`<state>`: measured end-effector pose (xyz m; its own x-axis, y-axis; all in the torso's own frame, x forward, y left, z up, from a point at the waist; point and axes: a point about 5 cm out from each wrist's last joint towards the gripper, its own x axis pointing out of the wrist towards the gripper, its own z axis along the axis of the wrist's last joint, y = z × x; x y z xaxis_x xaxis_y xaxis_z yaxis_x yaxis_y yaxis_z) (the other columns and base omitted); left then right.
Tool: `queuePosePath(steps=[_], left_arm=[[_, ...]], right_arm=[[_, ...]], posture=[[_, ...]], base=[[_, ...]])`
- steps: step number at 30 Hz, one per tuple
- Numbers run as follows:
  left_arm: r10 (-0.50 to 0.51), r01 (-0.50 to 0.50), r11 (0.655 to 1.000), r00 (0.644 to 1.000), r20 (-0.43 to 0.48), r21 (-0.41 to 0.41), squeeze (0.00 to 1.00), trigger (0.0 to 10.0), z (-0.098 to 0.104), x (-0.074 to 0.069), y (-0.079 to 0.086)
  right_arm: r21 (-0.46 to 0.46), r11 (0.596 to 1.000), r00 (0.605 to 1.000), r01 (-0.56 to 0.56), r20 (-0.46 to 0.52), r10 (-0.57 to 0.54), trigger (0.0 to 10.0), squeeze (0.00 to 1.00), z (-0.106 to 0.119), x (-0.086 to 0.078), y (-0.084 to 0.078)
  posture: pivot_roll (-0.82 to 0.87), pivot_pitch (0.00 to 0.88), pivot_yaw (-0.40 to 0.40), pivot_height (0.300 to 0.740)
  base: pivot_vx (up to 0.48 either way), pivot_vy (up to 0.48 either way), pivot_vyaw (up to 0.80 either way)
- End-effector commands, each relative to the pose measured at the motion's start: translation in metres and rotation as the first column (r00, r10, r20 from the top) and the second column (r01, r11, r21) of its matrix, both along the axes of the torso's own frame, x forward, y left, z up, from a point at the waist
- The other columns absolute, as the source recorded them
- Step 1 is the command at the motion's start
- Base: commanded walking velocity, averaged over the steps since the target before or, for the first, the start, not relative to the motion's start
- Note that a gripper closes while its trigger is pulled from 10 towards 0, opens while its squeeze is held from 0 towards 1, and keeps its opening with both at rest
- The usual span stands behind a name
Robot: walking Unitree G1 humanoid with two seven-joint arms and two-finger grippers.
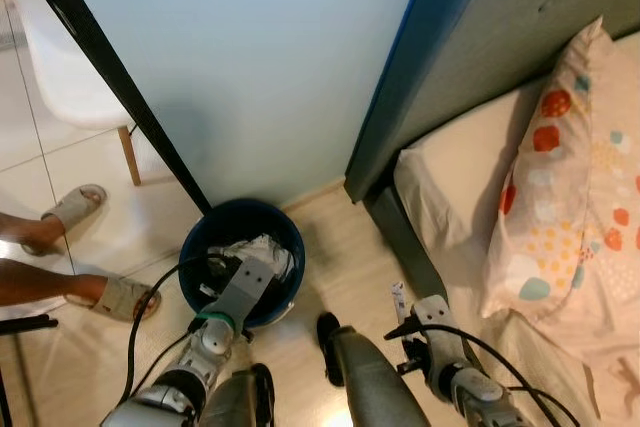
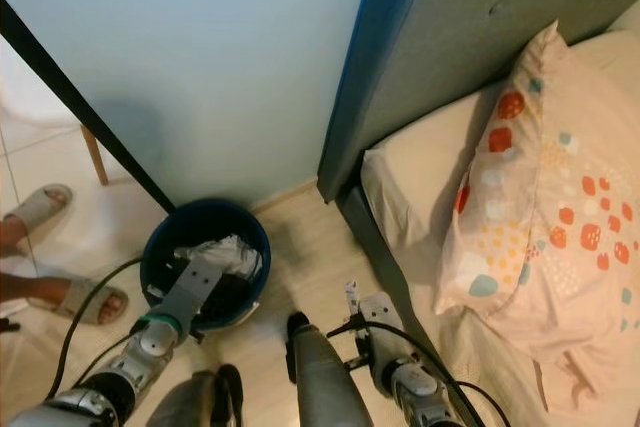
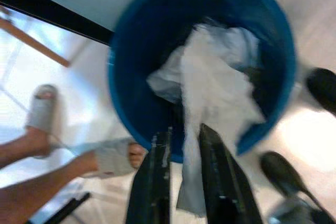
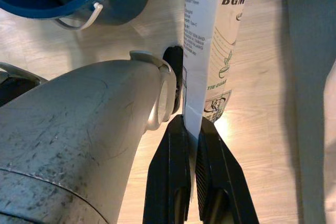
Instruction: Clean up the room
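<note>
We find the crumpled white tissue paper [image 3: 210, 87] lying partly inside the round blue plastic bucket [image 1: 240, 222], with its lower end trailing out over the rim. The left gripper [image 3: 184, 145] sits above the bucket rim, its two black fingers closed on that trailing end; the left wrist view is blurred, so we read the contact as probable. The bucket stands on the pale wooden floor [image 1: 330, 247] against the light blue wall [image 1: 260, 57], just beside the dark upholstered bed frame [image 1: 400, 237].

The right gripper [image 4: 191, 129] is low near the bed frame, its fingers clamped on a flat white printed paper packet [image 4: 210, 40] with a QR code, held upright.

A patterned cream pillow [image 1: 560, 177] leans on the bed. A person's sandalled feet [image 1: 100, 292] stand on the white tiles left of the bucket.
</note>
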<state>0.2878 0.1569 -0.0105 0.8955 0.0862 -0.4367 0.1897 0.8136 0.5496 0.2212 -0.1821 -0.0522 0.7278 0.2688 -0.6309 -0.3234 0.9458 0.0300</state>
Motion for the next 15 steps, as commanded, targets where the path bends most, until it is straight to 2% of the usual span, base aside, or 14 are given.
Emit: queuePosePath(steps=[1, 5, 15], left_arm=[[0.009, -0.009, 0.999, 1.0, 0.002, 0.03, 1.0, 10.0, -0.003, -0.004, 0.003], [0.007, -0.009, 0.998, 0.999, 0.042, 0.055, 1.0, 10.0, 0.004, 0.003, 0.005], [0.023, -0.028, 0.997, 0.997, 0.071, 0.068, 1.0, 10.0, 0.005, 0.002, 0.008]], right_arm=[[0.009, 1.0, 0.999, 0.019, -0.031, -0.018, 10.0, 0.0, -0.007, -0.012, -0.004], [0.001, 1.0, 1.0, -0.003, -0.012, 0.003, 10.0, 0.0, -0.004, -0.009, -0.003], [-0.011, 1.0, 1.0, 0.013, 0.015, -0.013, 10.0, 0.0, 0.003, -0.002, -0.015]], posture=[[-0.33, 0.407, 0.005, 0.74], [-0.34, 0.401, 0.007, 0.74], [-0.36, 0.363, -0.001, 0.74]], base=[[0.0, 0.0, 0.0], [0.0, 0.0, 0.0], [0.0, 0.0, 0.0]])
